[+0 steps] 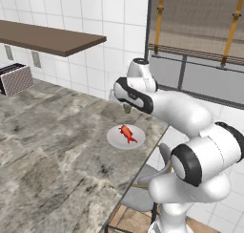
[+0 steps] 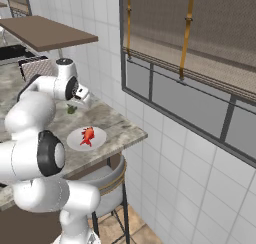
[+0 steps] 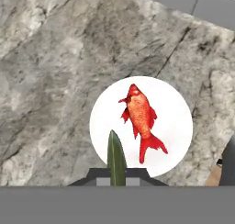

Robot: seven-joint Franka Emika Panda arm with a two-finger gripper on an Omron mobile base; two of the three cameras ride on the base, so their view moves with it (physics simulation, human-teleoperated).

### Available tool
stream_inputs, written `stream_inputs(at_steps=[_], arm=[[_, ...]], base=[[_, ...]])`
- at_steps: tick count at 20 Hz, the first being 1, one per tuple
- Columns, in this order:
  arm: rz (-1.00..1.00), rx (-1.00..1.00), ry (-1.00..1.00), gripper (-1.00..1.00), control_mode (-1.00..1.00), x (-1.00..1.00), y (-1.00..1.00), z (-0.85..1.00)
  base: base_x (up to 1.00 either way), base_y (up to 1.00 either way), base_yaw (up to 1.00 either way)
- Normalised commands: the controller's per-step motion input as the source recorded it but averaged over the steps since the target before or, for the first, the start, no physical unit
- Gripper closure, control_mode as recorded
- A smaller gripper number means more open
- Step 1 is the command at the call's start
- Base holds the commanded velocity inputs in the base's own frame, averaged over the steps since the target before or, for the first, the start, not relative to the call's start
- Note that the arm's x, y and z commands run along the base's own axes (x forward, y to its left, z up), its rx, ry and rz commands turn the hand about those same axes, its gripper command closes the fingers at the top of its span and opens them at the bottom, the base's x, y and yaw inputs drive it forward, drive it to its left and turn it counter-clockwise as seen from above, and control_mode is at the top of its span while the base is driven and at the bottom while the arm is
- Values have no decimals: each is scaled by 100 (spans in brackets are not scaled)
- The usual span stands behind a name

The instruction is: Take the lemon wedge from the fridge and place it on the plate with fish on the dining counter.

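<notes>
My gripper (image 3: 117,175) is shut on the lemon wedge (image 3: 116,158), a slim green pointed sliver standing up between the dark fingertips. It hangs just above the near rim of the round white plate (image 3: 176,120), on which the red-orange fish (image 3: 140,115) lies. From the base, the lemon wedge (image 1: 127,108) dangles under the hand, a little behind the plate (image 1: 116,140) and fish (image 1: 127,133) near the corner of the marbled dining counter (image 1: 57,146). The right base view shows the wedge (image 2: 71,109) left of the plate (image 2: 98,139). The fridge is out of view.
The counter's edge runs close to the right of the plate, with a grey stool (image 1: 143,191) below it. A brown shelf (image 1: 47,38) and a patterned box (image 1: 16,79) sit at the far left. A window with a blind (image 1: 200,26) fills the tiled wall behind.
</notes>
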Motion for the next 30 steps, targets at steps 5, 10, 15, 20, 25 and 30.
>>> stream_inputs(at_steps=[5,10,15,20,25,30], arm=[[0,-12,5,100,-100,55,44,-50],[0,-8,9,100,-100,1,1,-85],[0,-3,7,100,-100,-24,-4,-91],[0,-1,0,100,-100,-20,0,-58],[0,-1,-7,100,-100,-8,-12,-28],[0,-1,-13,100,-100,15,-16,-15]], base=[[0,0,0],[0,0,0],[0,0,0],[0,0,0],[0,0,0],[0,0,0]])
